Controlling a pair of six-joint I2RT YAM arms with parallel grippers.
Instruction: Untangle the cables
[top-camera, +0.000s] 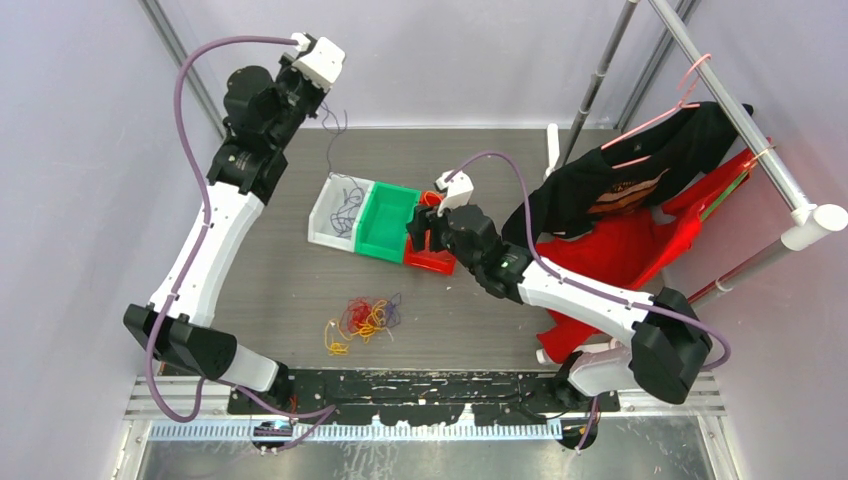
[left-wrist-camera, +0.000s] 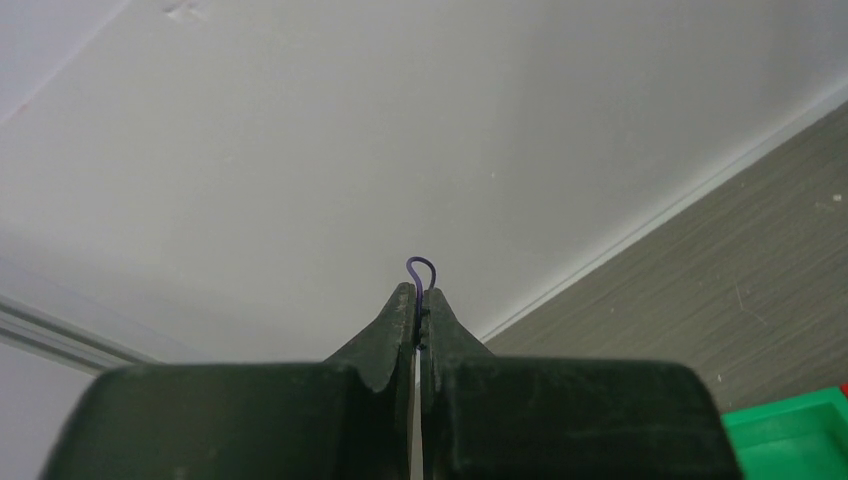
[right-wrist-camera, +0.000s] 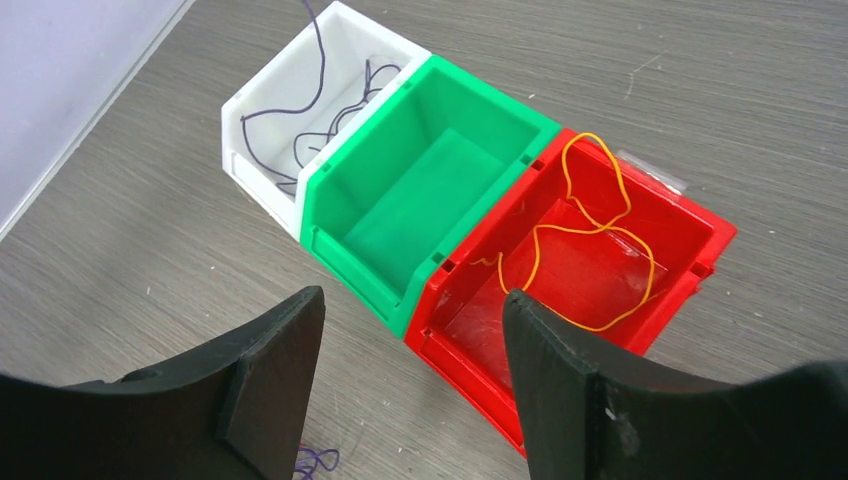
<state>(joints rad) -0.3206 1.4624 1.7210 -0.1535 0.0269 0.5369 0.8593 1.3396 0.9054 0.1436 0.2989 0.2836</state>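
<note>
Grey desk (top-camera: 270, 280) carries the cables (top-camera: 362, 318), tangled in front of the bins. We see the left tool (left-wrist-camera: 418, 295) pinching a purple strand (left-wrist-camera: 422, 268); the right tool (right-wrist-camera: 412, 298), wide and empty, hovers above the red bin (right-wrist-camera: 470, 340).

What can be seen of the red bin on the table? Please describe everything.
The red bin is a small open-topped box of glossy plastic, rectangular, with a thick rim. It stands upright on the grey table, at one end of a row of three, its side against the green bin. One thin orange cable lies in loose loops inside it.
</note>
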